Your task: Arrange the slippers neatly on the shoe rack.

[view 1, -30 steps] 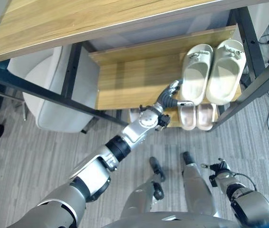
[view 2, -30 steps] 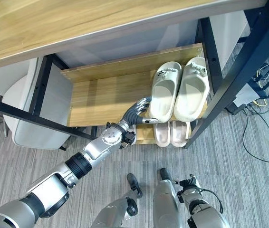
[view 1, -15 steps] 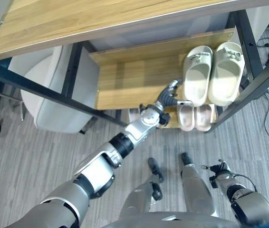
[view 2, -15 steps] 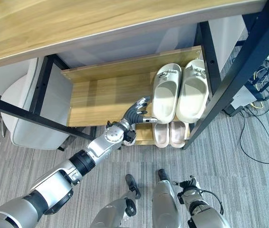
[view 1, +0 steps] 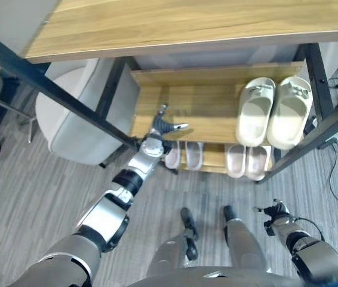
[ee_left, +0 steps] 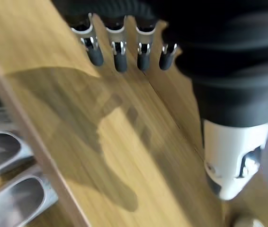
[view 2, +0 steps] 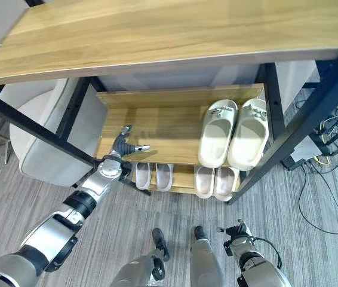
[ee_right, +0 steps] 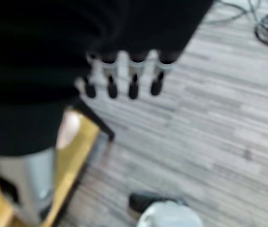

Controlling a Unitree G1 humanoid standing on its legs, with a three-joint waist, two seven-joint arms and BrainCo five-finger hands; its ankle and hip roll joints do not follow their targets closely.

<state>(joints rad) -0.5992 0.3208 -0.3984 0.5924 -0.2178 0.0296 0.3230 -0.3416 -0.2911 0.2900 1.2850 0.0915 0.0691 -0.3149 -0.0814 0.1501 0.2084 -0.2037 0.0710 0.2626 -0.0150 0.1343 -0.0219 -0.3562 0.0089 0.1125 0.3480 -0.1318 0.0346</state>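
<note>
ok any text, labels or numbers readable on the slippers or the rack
None can be read.
Cream slippers: no print visible.
Small pink slippers on the lower shelf: no print visible.
Shoe rack: plain wood, no label.
Left hand: no marking legible.

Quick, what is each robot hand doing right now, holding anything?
Left robot hand: open, empty, over the wooden shelf.
Right robot hand: open, empty, down over the floor.

Matt wood-grain shoe rack [view 1: 205,107] shelves, black metal frame; smooth cream slippers [view 1: 272,112].
</note>
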